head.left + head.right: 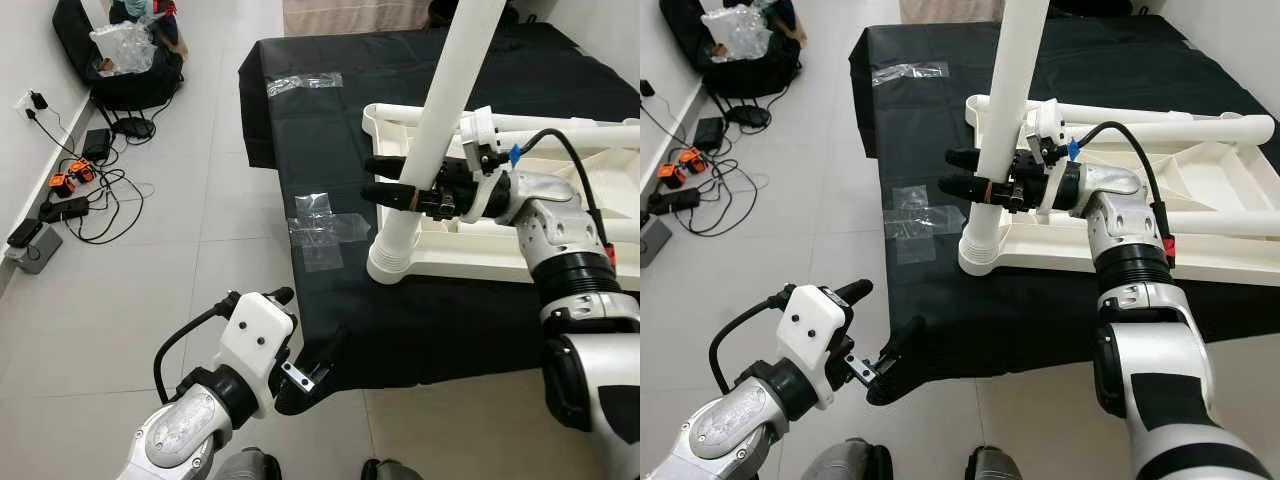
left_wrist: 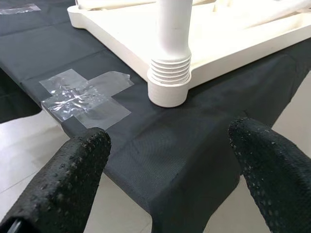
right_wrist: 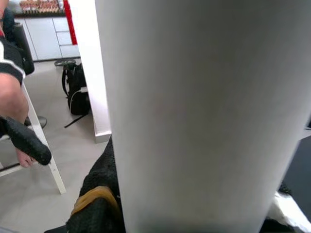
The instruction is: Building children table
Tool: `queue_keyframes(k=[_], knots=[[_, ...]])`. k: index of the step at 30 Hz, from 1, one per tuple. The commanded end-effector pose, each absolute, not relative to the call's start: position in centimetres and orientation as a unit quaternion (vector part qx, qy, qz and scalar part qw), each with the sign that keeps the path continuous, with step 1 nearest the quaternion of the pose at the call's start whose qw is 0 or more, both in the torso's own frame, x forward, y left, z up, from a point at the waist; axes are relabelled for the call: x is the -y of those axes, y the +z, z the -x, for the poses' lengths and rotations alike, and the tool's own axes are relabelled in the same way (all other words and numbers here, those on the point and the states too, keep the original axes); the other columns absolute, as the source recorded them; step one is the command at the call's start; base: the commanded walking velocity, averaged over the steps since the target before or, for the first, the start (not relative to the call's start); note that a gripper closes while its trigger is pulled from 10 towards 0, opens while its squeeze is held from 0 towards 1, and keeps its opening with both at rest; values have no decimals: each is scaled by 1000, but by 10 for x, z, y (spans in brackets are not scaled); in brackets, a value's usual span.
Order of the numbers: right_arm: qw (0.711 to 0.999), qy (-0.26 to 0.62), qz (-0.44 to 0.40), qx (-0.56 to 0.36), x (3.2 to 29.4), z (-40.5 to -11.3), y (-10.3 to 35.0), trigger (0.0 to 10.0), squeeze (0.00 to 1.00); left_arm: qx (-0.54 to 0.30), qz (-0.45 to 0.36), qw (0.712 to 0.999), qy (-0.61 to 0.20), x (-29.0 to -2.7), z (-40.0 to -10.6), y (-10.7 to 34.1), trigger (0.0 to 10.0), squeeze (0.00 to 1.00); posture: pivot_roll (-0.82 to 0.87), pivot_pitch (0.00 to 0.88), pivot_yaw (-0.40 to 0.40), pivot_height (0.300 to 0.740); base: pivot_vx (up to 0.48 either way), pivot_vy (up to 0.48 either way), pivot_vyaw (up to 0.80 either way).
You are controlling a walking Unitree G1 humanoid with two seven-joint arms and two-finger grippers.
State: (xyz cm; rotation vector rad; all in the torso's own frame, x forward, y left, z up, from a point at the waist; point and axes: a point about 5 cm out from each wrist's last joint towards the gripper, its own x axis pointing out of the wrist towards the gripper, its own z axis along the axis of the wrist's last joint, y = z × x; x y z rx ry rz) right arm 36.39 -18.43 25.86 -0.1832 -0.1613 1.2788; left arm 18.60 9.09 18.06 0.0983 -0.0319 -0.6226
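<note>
White plastic stands under my right claw: its two black fingers are pinched on the leg, one on each side, a little above the threaded foot. That leg stands upright in the corner socket of the tabletop, which lies upside down on a black cloth spread over a raised table. More white legs lie across the upturned tabletop behind my wrist. From the right wrist the leg is a broad pale column right against the lens, with a black fingertip off to one side.

My left claw hangs low near the cloth's front corner, fingers spread wide and holding nothing. Through that wrist I see the ribbed foot of the leg seated in the corner, between my two pads but well beyond them.

Clear tape is stuck on the cloth's edge just beside the socket, and another strip farther back. Cables and chargers lie along the wall, near a black bag.
</note>
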Motion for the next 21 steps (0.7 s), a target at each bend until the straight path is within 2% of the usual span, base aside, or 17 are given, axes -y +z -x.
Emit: queue_keyframes(k=[1,9,21], knots=[[789,601,101,73,180,-361,255,10000,0,9,-48,950,-309,-90,-186,179,10000,0,130,190,-15,740,0,0,0],[809,574,105,70,181,-362,249,10000,0,13,-44,951,-306,-89,-189,180,10000,0,125,188,-20,740,0,0,0],[856,506,88,57,182,-362,225,10000,0,21,-48,952,-303,-90,-194,182,10000,0,116,187,-19,740,0,0,0]])
